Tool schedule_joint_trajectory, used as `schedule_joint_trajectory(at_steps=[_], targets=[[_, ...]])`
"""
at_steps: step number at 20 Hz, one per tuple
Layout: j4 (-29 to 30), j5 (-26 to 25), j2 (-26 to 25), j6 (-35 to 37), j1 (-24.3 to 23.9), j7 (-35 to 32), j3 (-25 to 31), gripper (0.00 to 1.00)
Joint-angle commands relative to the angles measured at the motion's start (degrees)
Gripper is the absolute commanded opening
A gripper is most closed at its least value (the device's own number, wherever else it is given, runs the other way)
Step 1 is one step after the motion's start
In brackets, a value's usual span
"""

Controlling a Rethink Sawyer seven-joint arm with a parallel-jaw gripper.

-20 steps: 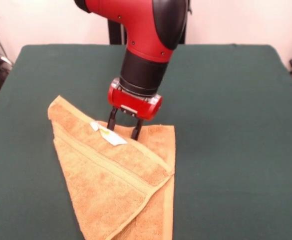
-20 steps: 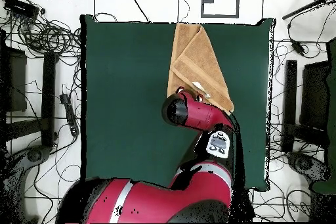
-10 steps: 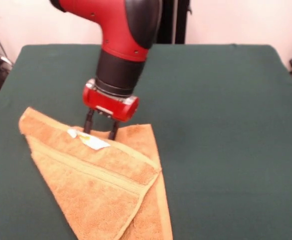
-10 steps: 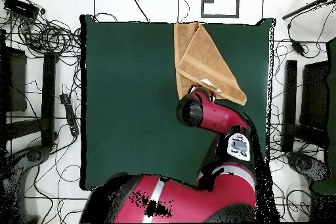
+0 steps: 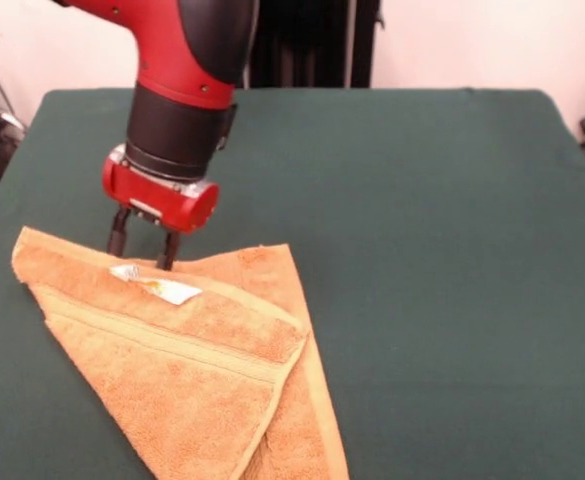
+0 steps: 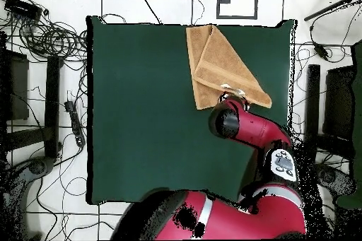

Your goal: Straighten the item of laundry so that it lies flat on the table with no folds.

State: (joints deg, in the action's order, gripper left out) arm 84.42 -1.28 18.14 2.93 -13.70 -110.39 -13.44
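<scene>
The item of laundry [image 5: 192, 370], an orange-tan towel, lies folded over into a rough triangle at the near left of the green table [image 5: 422, 200]. Its white tag [image 5: 157, 287] shows by the far edge, and a border band runs across the top layer. My gripper [image 5: 142, 255] stands tilted at that far edge just behind the tag, its two black fingers [image 5: 118, 238] wide open at the cloth and not holding it. In the overhead view the towel [image 6: 219, 61] sits at the table's top right, and the red arm [image 6: 244, 121] covers the gripper.
The towel's near corner runs off the bottom of the front view. Cables and equipment [image 6: 42, 40] lie on the floor around the table [image 6: 141, 111]. Green cloth stretches wide to the right of the towel in the front view.
The gripper has moved left across the front view, and the towel's far edge has slid left with it. The towel's left corner now lies closer to the table's left edge.
</scene>
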Motion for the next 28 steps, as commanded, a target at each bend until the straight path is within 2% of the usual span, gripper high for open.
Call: schedule_joint_trajectory(at_steps=[1, 2, 6, 10, 17, 24, 26, 28], targets=[[-0.99, -3.88, 0.05, -4.25, -1.48, -4.13, 10.58, 1.00], [-0.76, -5.18, 0.05, -5.98, -2.63, -4.13, 12.21, 1.00], [-2.35, -8.01, -1.85, -17.92, -1.79, -7.43, 10.92, 1.00], [-5.03, -8.11, -4.49, -22.18, -0.60, -7.33, 9.36, 1.00], [-10.41, -9.72, -8.72, -21.92, -2.93, -6.49, 13.25, 1.00], [-12.34, -12.17, -9.45, -20.28, -4.58, -6.94, 15.60, 1.00], [-11.45, -8.60, -9.19, -19.30, -2.85, -7.28, 12.62, 1.00], [-8.55, -4.88, -7.05, -15.29, -0.61, -8.53, 9.76, 1.00]])
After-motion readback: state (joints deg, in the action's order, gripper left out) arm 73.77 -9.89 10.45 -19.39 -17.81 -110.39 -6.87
